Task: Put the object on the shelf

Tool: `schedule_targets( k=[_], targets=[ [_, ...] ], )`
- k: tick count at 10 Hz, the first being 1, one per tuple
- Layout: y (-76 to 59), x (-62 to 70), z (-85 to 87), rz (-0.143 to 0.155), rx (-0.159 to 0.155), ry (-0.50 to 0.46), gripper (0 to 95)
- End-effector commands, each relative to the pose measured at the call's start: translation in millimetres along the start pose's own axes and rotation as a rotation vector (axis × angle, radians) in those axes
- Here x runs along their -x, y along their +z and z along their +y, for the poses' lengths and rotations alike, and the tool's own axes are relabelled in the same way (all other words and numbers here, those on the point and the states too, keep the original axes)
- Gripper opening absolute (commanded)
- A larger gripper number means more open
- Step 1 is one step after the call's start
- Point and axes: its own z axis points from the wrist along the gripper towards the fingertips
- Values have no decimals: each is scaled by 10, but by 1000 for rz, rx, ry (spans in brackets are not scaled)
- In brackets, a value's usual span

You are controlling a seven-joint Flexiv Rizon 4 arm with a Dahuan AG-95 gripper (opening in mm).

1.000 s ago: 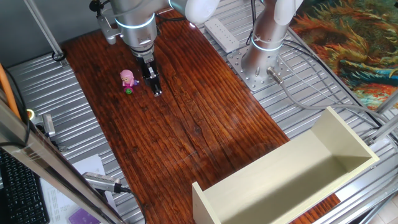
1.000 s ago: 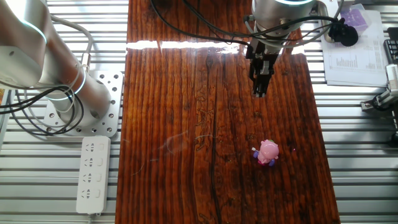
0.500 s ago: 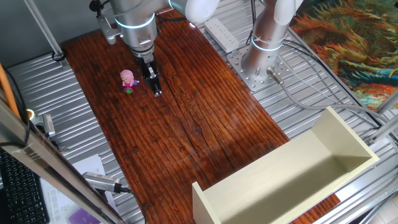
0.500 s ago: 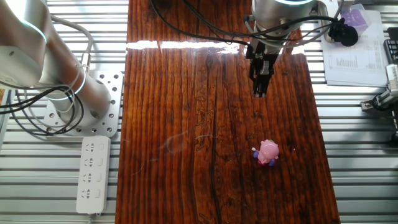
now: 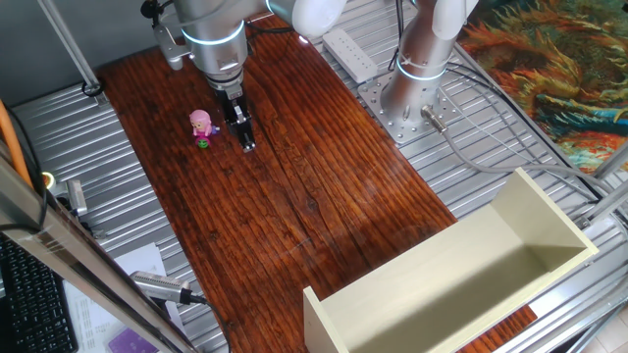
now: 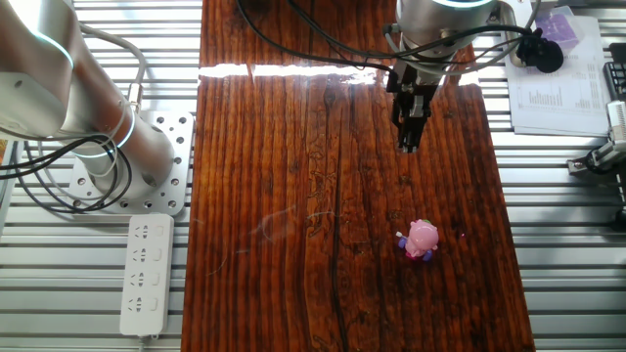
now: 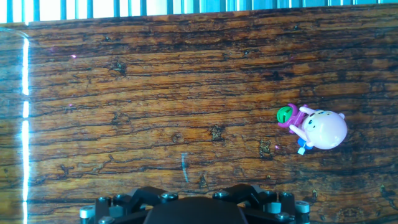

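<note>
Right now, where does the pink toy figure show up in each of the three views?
One fixed view: the pink toy figure stands upper left on the wooden tabletop, just left of the gripper.
The other fixed view: lower right, below the gripper.
Hand view: right of centre.
Shared landmark: the dark wooden tabletop.

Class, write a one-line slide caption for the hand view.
Looking down the hand at a dark wooden table, a small pink toy figure lies off to the right.

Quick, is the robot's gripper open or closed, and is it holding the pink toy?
Gripper: fingers are wide open, holding nothing. The pink toy figure stands on the wooden table, apart from it.
</note>
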Motion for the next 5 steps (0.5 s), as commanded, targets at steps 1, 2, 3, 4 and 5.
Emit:
schedule_targets(
  k=[1,2,3,4,5],
  targets=[
    [1,-1,1,63,1,-120,0],
    [1,-1,1,66,-6,-124,0],
    [1,-1,1,66,-6,-124,0],
    [1,-1,1,66,-6,-123,0],
    [1,-1,1,66,-6,-123,0]
  ],
)
